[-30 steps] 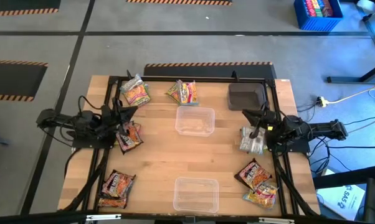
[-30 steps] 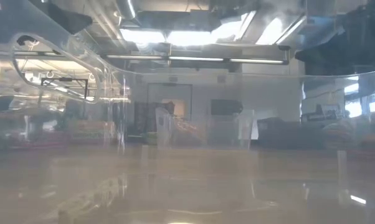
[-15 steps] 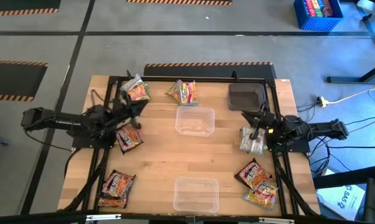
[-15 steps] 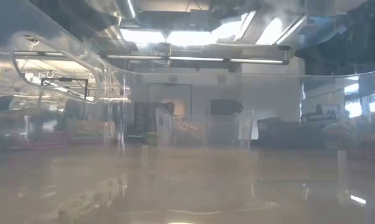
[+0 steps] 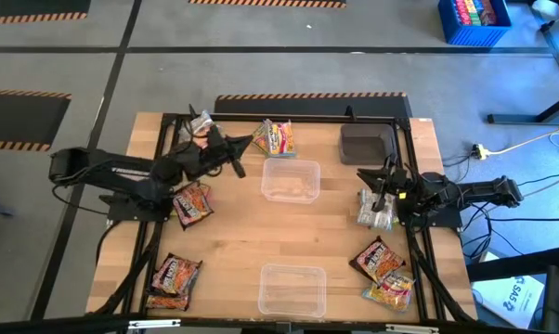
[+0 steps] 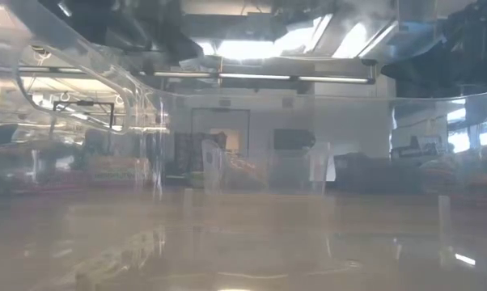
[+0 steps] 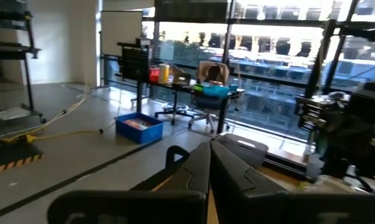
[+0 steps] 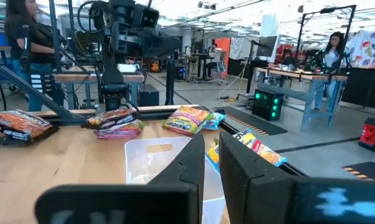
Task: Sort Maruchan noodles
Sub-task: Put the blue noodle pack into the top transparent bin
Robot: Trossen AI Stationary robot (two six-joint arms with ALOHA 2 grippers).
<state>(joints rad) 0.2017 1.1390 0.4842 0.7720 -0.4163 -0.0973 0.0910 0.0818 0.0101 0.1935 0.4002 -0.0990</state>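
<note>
Packets: Maruchan noodles (image 5: 192,202) lie scattered near the table (image 5: 233,250) edges; one pale packet (image 5: 374,210) sits under the right arm.
Handling: light, crinkly, slippery film (brittle block inside); pinch a crimped end.
Left end effector (image 5: 240,168): fingers together, empty, raised beside the far clear tub (image 5: 291,180).
Right end effector (image 5: 378,197): clamped, empty, above the pale packet.
Hidden: the low view is hazed by clear plastic.

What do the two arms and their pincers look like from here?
Both arms are dark, nearly black, jointed links. The left arm carries pale lettering along one link. The left pincer and the right pincer each have two flat black fingers tapering forward. Black cables trail from the right arm.
</note>
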